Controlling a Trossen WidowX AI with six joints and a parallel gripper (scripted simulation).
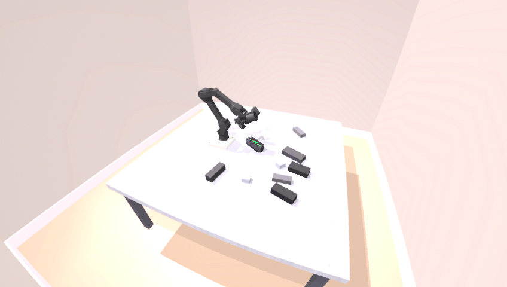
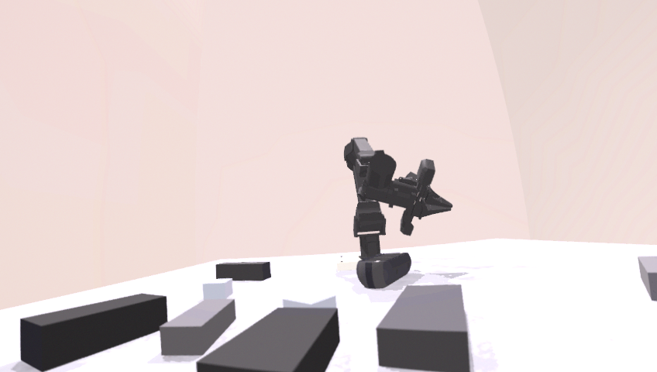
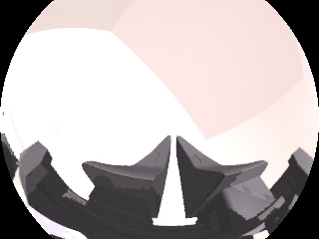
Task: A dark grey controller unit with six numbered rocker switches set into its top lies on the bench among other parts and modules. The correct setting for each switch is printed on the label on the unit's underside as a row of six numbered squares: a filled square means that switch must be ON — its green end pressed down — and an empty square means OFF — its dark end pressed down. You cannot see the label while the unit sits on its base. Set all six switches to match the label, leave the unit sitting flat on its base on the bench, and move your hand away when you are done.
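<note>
The dark grey controller unit (image 1: 254, 144) (image 2: 382, 273) sits on the bench with its switch side up. Green shows along the row of switches in the top view, but it is too small to tell each switch's setting or number. The label underneath is hidden. My gripper (image 2: 451, 207) (image 3: 173, 138) is shut and empty, its fingertips nearly together. It hangs above the bench, well above the unit and off to its right in the exterior view, pointing sideways. The unit does not show in the wrist view.
The arm's white base (image 1: 221, 143) is close beside the unit. A dark block (image 1: 215, 171) (image 2: 242, 270), a grey block (image 1: 293, 154) (image 2: 421, 311), a white piece (image 1: 246, 179) (image 2: 217, 289) and several other blocks lie around. Another grey block (image 1: 298, 131) (image 2: 648, 276) lies apart.
</note>
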